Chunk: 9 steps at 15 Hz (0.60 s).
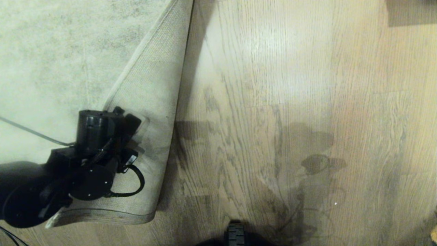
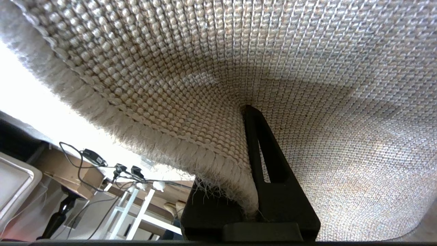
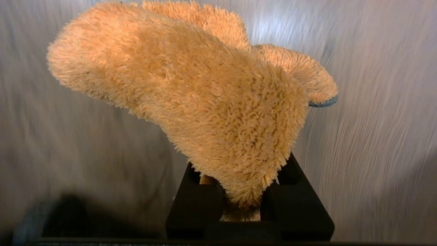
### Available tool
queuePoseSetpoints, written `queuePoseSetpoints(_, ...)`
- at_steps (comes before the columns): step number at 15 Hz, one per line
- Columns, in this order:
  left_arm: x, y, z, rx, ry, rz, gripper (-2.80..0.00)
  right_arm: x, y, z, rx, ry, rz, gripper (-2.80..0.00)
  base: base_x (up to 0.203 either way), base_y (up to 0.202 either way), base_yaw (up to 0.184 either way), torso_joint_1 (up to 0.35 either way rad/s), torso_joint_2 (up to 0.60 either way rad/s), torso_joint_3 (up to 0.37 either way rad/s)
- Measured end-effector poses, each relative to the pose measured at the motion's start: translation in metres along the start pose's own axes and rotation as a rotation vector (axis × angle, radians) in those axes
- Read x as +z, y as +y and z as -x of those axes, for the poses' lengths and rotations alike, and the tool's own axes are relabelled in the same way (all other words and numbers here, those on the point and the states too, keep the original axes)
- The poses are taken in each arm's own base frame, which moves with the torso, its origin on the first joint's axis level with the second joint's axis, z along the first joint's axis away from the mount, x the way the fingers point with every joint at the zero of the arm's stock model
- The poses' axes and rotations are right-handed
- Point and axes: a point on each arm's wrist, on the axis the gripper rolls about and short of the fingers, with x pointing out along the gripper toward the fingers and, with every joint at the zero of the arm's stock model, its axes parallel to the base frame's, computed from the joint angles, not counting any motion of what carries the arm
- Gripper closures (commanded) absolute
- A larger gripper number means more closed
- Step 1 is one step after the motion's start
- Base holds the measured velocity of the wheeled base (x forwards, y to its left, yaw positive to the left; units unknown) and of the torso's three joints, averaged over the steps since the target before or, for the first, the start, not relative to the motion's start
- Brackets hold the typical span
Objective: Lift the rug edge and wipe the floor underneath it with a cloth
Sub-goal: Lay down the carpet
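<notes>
A: Where is the rug edge (image 1: 160,112) relative to the left tool (image 2: 251,205)?

B: Folded back over the rug, pale woven backing up. The left tool is clamped on its fringed border near the corner, with one black finger (image 2: 269,164) flat against the backing.

A: And the cloth (image 3: 205,102)?

B: Its lower end is pinched between the fingers of the right tool (image 3: 240,201), and the rest of the fluffy orange rag stands above them. The bare floor (image 1: 290,102) lies right of the fold.
</notes>
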Motion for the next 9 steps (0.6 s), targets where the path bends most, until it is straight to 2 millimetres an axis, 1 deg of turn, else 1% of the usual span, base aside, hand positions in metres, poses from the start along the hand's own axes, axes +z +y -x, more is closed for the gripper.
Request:
queuePoseSetpoints(4, 0.000, -0.002, 0.000, -0.005, 0.000, -0.005, 0.00, -0.023, 0.000, 0.009, 0.033, 0.166, 0.018, 0.00, 0.000, 0.000, 0.000, 0.000, 0.00, 0.000)
queuePoseSetpoints(7, 0.000, -0.003, 0.000, -0.007, -0.001, -0.006, 0.00, -0.035, 0.002, 0.013, 0.116, 0.277, -0.008, 0.00, 0.000, 0.000, 0.000, 0.000, 0.00, 0.000)
queuePoseSetpoints(8, 0.000, -0.003, 0.001, -0.008, -0.003, -0.007, 0.00, -0.040, 0.003, 0.015, 0.128, 0.323, -0.010, 0.00, 0.000, 0.000, 0.000, 0.000, 0.00, 0.000)
queuePoseSetpoints(9, 0.001, -0.004, 0.001, -0.010, -0.006, -0.008, 0.00, -0.041, 0.003, 0.015, 0.132, 0.333, -0.013, 0.00, 0.000, 0.000, 0.000, 0.000, 0.00, 0.000)
